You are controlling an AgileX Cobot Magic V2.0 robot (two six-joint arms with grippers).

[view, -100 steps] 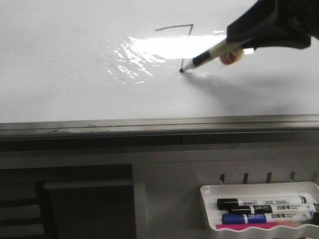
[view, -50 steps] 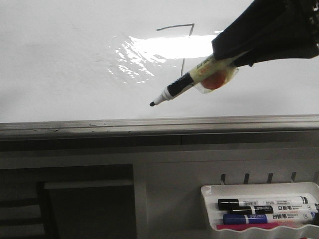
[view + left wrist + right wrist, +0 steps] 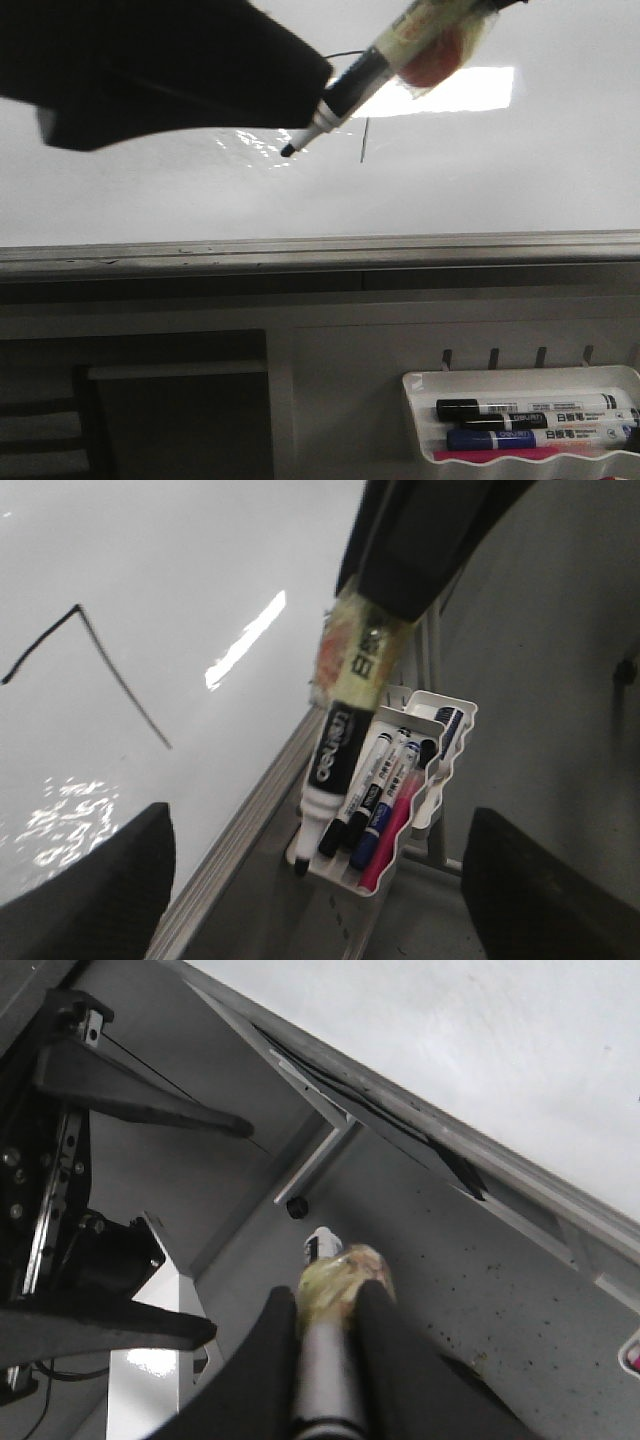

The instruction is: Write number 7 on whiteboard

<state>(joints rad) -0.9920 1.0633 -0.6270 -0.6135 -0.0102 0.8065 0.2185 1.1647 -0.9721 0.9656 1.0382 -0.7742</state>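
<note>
Marker tip hovers off the whiteboard, beside number 7.

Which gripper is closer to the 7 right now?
Left, it seems. The left gripper hangs beside the number 7, close to its top stroke in the front view; the right gripper, clamping the marker, sits farther right.

number 7 corner hidden by marker
</note>
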